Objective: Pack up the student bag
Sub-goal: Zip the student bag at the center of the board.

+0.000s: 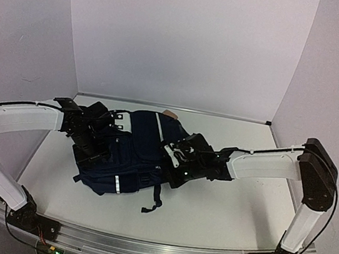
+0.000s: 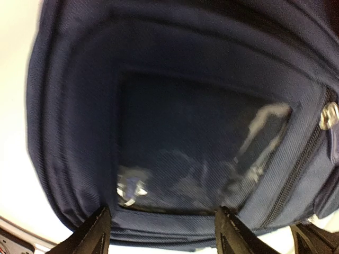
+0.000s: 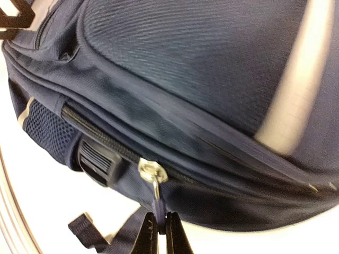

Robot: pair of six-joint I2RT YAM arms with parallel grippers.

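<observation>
Student bag (image 1: 131, 153) edge: right hand (image 3: 163, 218) pinches zipper pull (image 3: 155, 193), left hand (image 2: 163, 212) spread alongside.

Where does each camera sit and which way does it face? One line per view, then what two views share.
Top external: high behind the arm bases, looking down at the large navy-blue fabric backpack; left arm and right arm show.
Left wrist: on the left gripper, facing the backpack's clear plastic window; both fingers show.
Right wrist: on the right gripper, facing the silver metal zipper pull it pinches.
Shared: all show the backpack.
</observation>
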